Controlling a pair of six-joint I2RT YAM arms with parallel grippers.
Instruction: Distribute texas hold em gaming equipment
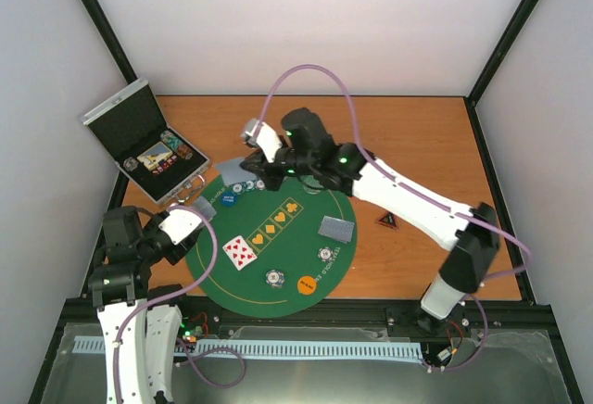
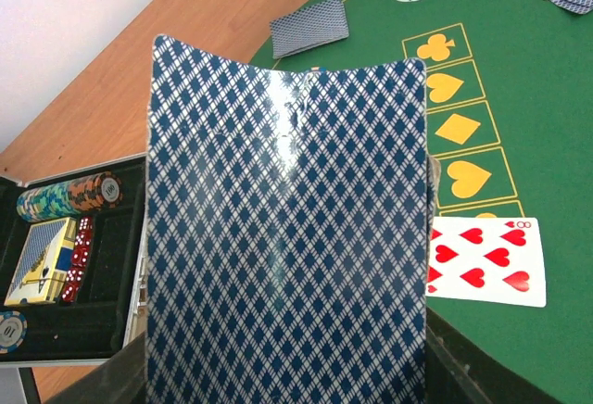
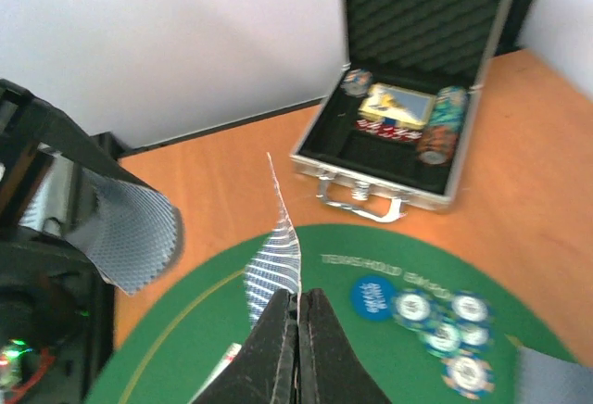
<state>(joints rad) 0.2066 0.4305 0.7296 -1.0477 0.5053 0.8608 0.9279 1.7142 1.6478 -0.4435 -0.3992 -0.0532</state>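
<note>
- The right pincer [image 3: 297, 316] is squeezing shut on one thin card [image 3: 276, 270]. It is holding the card by its bottom edge, over the upper left part of the green mat [image 1: 296, 260].
- The left pincer [image 1: 193, 219] is gripping a bent card [image 2: 287, 237] at the lower left of the top view. Its fingers are hiding behind the card, so I am only guessing that the grip is firm.
- The card in the right pincer is standing on its edge. It may be slipping out if the arm is moving fast, because so little of it is being pinched.
- The chips [image 3: 445, 334] and the blue disc [image 3: 373, 295] are sitting low and to the right of that card in the right wrist view. A low swing could be scattering them.
- Both arms are reaching toward the left side of the mat, so they could be bumping each other.
- The silver case [image 3: 361, 174] is standing open at the upper left, near the mat's rim. It is blocking that way.
- The bare table [image 1: 408, 145] at the upper right is giving lots of room for moving.
</note>
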